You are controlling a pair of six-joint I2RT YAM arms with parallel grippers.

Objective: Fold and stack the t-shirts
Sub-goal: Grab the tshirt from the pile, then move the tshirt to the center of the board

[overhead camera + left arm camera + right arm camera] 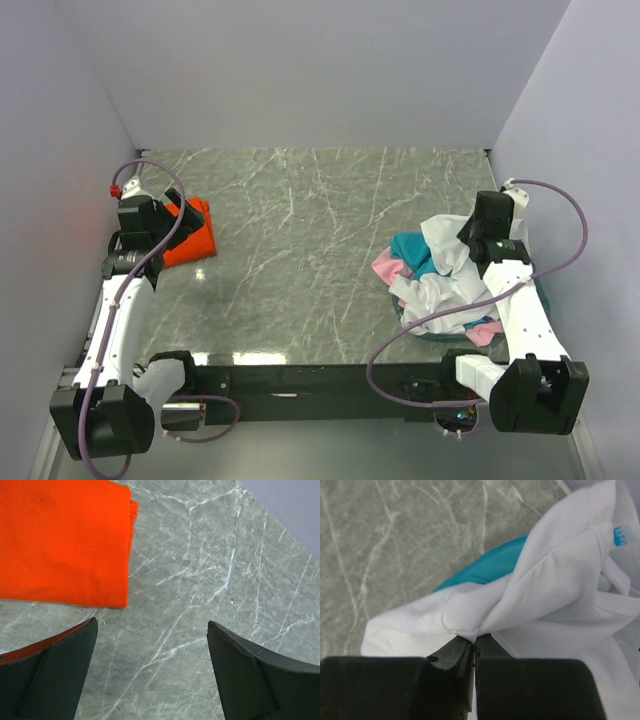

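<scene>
Over on the right, the right gripper [474,642] has its two fingers pressed together on a bunched fold of a white t-shirt [545,595]. The cloth is pinched right at the fingertips and fans out ahead of them in soft creases. Just beyond that fold, a strip of a teal t-shirt [490,567] peeks out from under the white. From above, a pink t-shirt [386,266] shows at the edge of the same heap, on the side of the gripper that faces the other arm. More white cloth lies under and around the pinched fold, and I cannot tell whether it belongs to the same shirt.

On the other side, the left gripper [151,622] stands with its jaws spread wide and nothing between them, over the bare marbled table [215,565]. The orange t-shirt [60,535] lies folded flat just ahead of it, off toward its left finger. No part of the gripper touches it.
</scene>
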